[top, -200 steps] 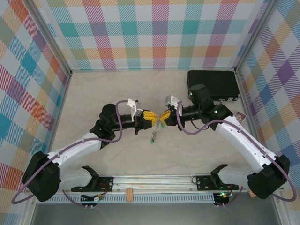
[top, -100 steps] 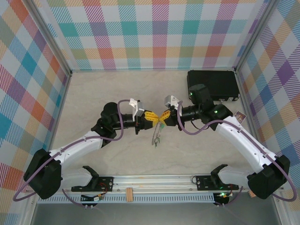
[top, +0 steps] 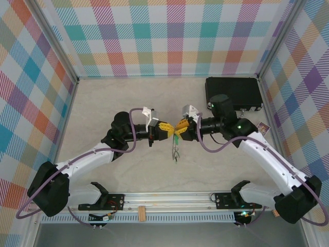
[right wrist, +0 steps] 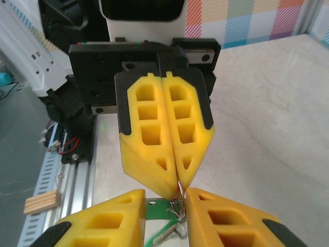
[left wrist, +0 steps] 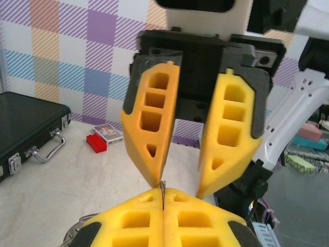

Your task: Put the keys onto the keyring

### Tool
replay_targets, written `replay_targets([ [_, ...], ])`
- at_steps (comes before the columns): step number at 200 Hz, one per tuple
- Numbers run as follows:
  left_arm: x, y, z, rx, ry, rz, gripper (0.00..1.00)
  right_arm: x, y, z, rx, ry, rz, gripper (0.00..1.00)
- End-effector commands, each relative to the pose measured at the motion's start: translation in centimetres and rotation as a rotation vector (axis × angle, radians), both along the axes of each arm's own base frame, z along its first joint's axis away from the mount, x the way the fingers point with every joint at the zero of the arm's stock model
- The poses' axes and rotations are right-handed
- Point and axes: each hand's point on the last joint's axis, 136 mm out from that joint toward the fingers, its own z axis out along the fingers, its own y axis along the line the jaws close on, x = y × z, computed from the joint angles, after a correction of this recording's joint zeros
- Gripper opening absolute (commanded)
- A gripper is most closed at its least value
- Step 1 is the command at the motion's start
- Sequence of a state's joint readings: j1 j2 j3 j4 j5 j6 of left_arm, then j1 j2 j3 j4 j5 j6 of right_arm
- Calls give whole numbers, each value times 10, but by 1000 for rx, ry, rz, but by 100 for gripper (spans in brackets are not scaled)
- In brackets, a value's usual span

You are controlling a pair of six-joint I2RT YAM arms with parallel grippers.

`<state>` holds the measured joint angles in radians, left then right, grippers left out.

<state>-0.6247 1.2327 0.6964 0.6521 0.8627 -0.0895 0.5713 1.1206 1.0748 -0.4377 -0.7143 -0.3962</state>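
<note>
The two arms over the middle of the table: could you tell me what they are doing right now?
They meet tip to tip above the table. The left end effector is shut on a thin grey wire, apparently the keyring, with the green-tagged keys hanging just below. The right end effector is open, its fingers either side of that spot.

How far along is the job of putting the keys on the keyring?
Done: the left gripper is shut on the keyring, held between the two arms. In hand: the right gripper, fingers apart, sits around a green-tagged key beside the ring. Left: the threading itself; I cannot tell whether any key is on the ring yet.
</note>
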Motion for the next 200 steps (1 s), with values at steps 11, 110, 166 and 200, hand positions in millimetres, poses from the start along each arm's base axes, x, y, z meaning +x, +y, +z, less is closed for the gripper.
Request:
replay_targets([
  [11,4,4,26,-115,-50,31,0,8,-11,20,69,-112,-134,30],
  [110,7,12,66,-367,-50,58,0,3,-24,29,193,-187,-237,27],
  [166,1,9,69,-374,-59,48,0,8,-21,41,234,-202,-243,20],
  [200,-1,8,69,-373,-60,39,0,5,-13,44,245,-168,-192,21],
])
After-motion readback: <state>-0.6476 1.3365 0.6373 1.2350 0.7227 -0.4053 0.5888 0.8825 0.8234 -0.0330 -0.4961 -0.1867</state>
